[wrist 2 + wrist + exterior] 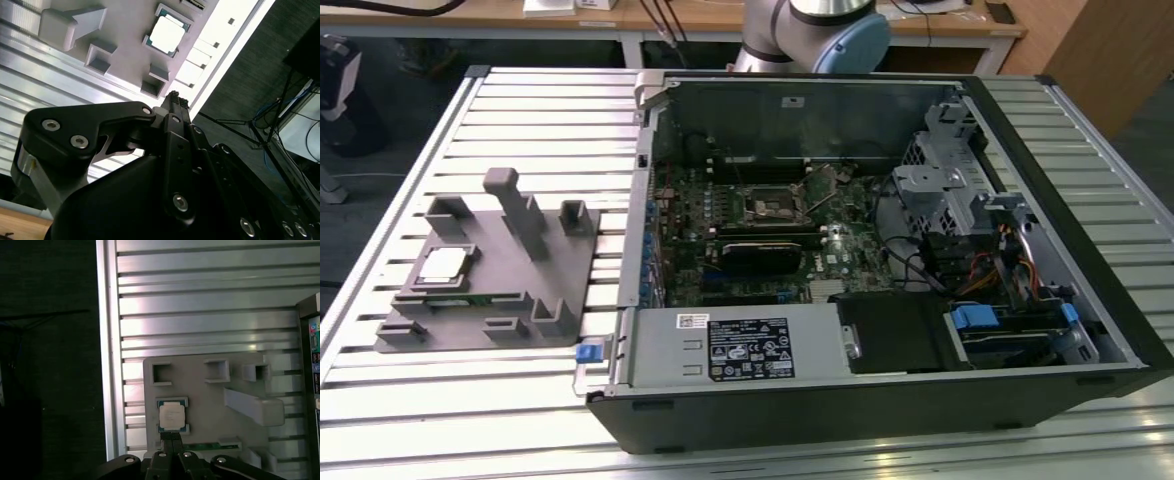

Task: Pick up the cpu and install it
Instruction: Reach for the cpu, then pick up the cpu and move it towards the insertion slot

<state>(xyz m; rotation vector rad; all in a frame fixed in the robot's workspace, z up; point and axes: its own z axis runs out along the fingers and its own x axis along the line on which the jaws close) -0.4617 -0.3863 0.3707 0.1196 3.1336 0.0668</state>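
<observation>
I see a shiny metal table [520, 100] with long grooves, a wooden desk [720, 18] behind it, and dark floor [50, 390].

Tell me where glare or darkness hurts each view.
Second wrist view: the cpu and the table edge wash out white. First wrist view: glare streaks the table slats. Exterior view: even light, computer case interior dim.

The cpu [171, 416] has a pale, satin metal top. The fixture [210, 405] looks like matt grey plastic, the table [200, 315] like ribbed, shiny aluminium.
</observation>
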